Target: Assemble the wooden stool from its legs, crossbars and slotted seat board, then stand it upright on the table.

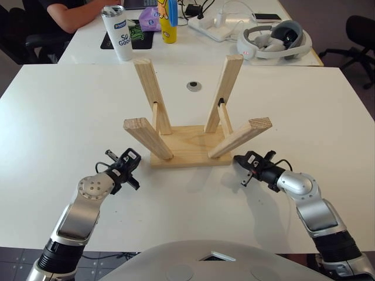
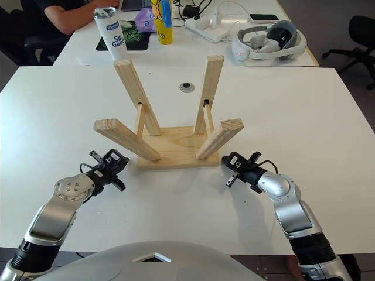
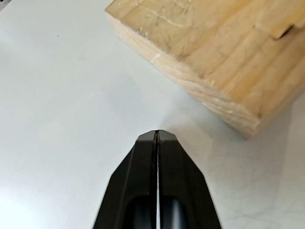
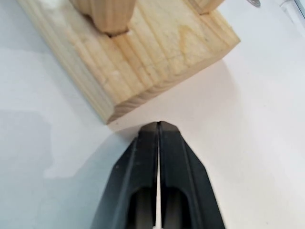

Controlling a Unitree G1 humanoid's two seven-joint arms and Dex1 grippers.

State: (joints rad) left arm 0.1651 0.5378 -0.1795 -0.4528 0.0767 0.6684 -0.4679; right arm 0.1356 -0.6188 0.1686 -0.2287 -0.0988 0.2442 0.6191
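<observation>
Stool (image 1: 187, 140) appears assembled but inverted mid-worktop (image 1: 58, 117), seat board (image 1: 193, 153) down, legs (image 1: 151, 88) up. Left pincer (image 1: 133, 161) at its 7 o'clock, right pincer (image 1: 239, 160) at 5, both closed and empty. Next: open, grip, turn upright.

- A large white table (image 1: 70, 111) with a matte top fills the middle of the room, brightly and evenly lit.
- A small round dark grommet (image 1: 193, 86) is set into the white table, near its far edge.
- A second white table (image 1: 187, 54) stands just behind the white table, edge to edge with it.
- On that second table, beyond the white table, stand a white tumbler (image 1: 117, 32), a yellow bottle (image 1: 169, 24), a purple pouch (image 1: 150, 17) and a black mat (image 1: 143, 40), with a white power strip (image 1: 212, 27), a phone (image 1: 266, 17) and a white-and-grey headset (image 1: 272, 40) further right.
- Black office chairs stand past the white table's far corners, one at the right (image 1: 358, 29) and one at the left (image 1: 23, 41).
- Dark grey floor (image 1: 328, 14) shows beyond the white table.
</observation>
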